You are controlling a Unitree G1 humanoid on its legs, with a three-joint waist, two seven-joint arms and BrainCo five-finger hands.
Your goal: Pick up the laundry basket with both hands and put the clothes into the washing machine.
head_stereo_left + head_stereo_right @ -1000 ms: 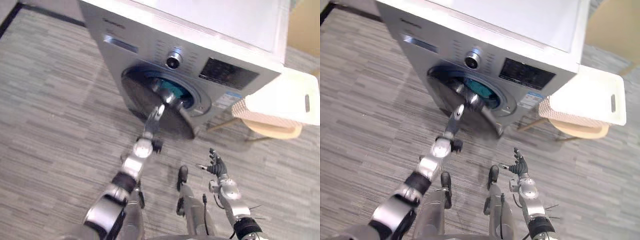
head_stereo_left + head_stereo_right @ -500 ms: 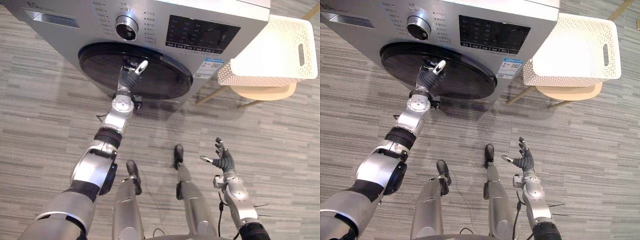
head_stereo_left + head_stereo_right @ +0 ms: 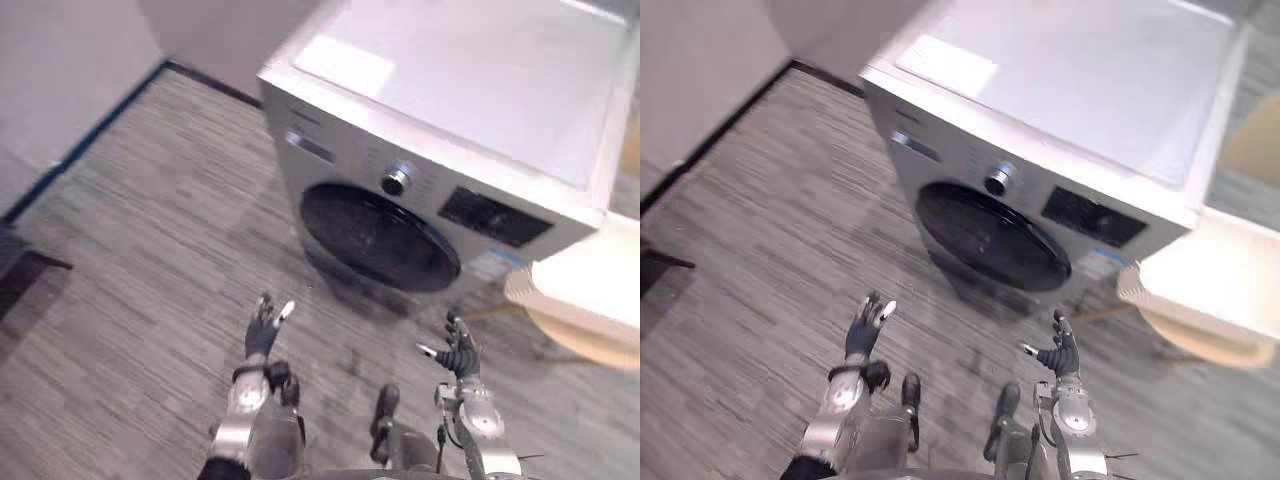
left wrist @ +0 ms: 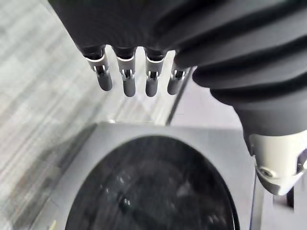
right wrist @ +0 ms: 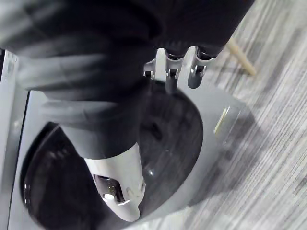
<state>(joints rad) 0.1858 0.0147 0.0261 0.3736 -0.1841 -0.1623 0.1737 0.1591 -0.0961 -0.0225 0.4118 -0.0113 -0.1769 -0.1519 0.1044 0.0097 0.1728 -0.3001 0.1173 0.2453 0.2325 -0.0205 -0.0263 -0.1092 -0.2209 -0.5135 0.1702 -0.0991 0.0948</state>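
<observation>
Looks like the close of the loading step: stands before a washer [image 3: 450,120] with its dark round door [image 3: 378,237] shut, straight ahead of both hands and well apart from them. Cannot tell whether the clothes lie behind that glass; finds none in either hand, nor on the floor [image 3: 150,250] between hands and washer.

To finish well, keep both hands clear of the door and check that it sits flush all round before turning away. If it wants another press, use flat fingers near the rim, not the middle of the glass. Should the basket hold anything more, turn toward it, bring one hand to each end and lift level so nothing spills. Finds the basket [image 3: 590,280] off to the outer side of the right hand and well apart from it, resting on a stool [image 3: 585,340]; cannot make out its contents.

Holds the left hand [image 3: 262,330] low in front, fingertips toward the washer, fingers [image 4: 127,81] straight and side by side, gripping nothing. Holds the right hand [image 3: 458,352] at about the same height, fingers [image 5: 169,72] straight, thumb spread to the inner side, likewise empty. Carries the two hands well apart from each other, neither touching anything.
</observation>
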